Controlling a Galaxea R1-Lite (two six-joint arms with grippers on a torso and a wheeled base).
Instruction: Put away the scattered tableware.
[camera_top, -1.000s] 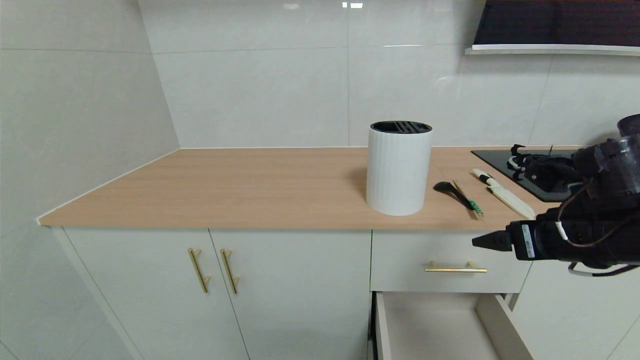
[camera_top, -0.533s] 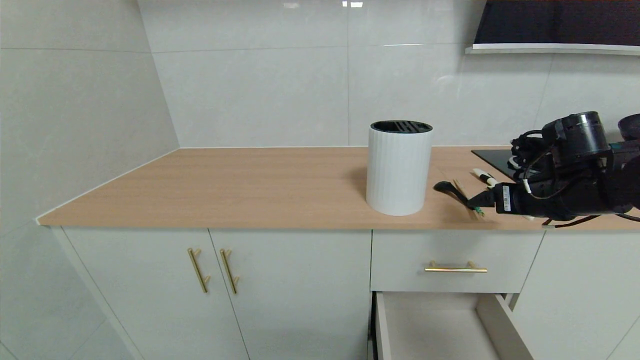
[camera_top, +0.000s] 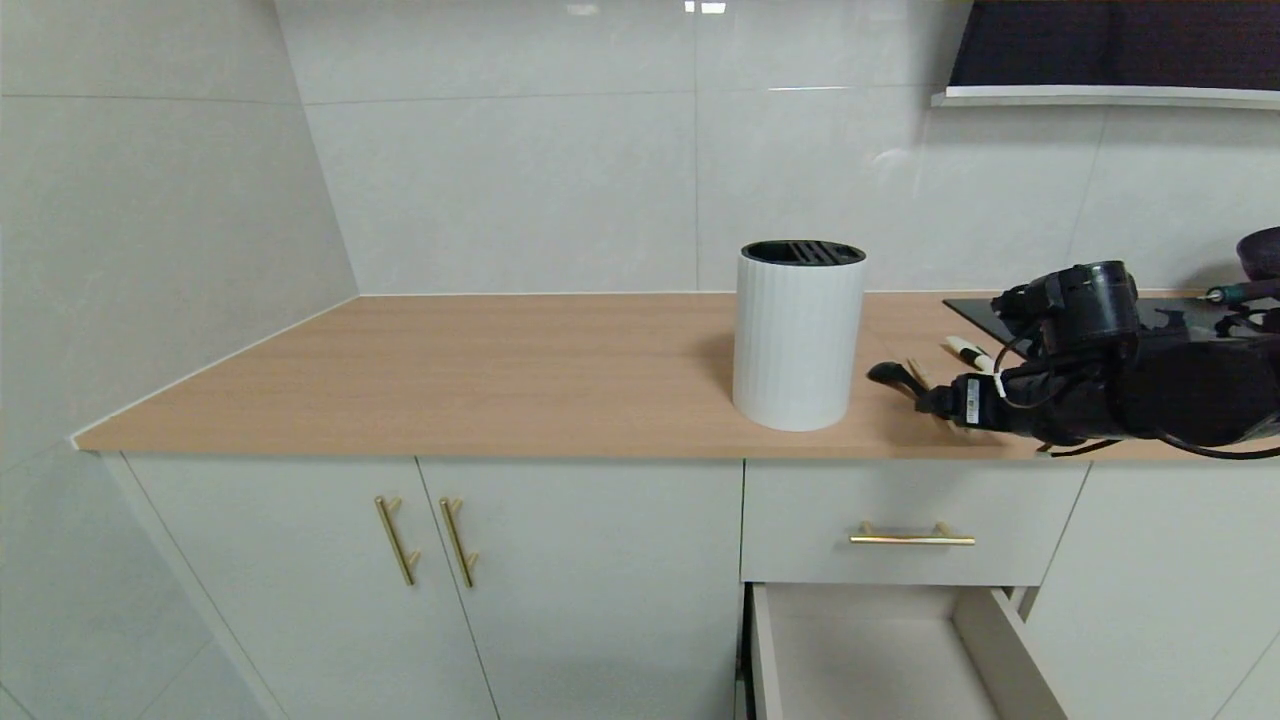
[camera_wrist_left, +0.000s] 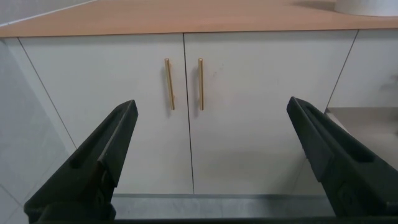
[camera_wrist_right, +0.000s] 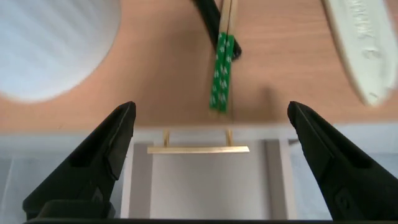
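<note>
While right fingers (camera_wrist_right: 93, 168) gape over chopsticks (camera_wrist_right: 219, 87), spoon (camera_top: 885, 373) and white holder (camera_top: 797, 340) lie beside; left fingers (camera_wrist_left: 93, 168) spread before cabinet doors (camera_wrist_left: 249, 124).

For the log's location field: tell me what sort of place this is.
Most likely a home kitchen: a wooden counter over white cabinets, a cooktop under a hood, and a utensil holder standing on the counter.

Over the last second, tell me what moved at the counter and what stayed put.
The right gripper moved forward at counter height and closed in on the green-tipped chopsticks. Its fingers are open and it has taken hold of nothing. The chopsticks, black spoon, white knife, white holder and open lower drawer stayed where they were.
</note>
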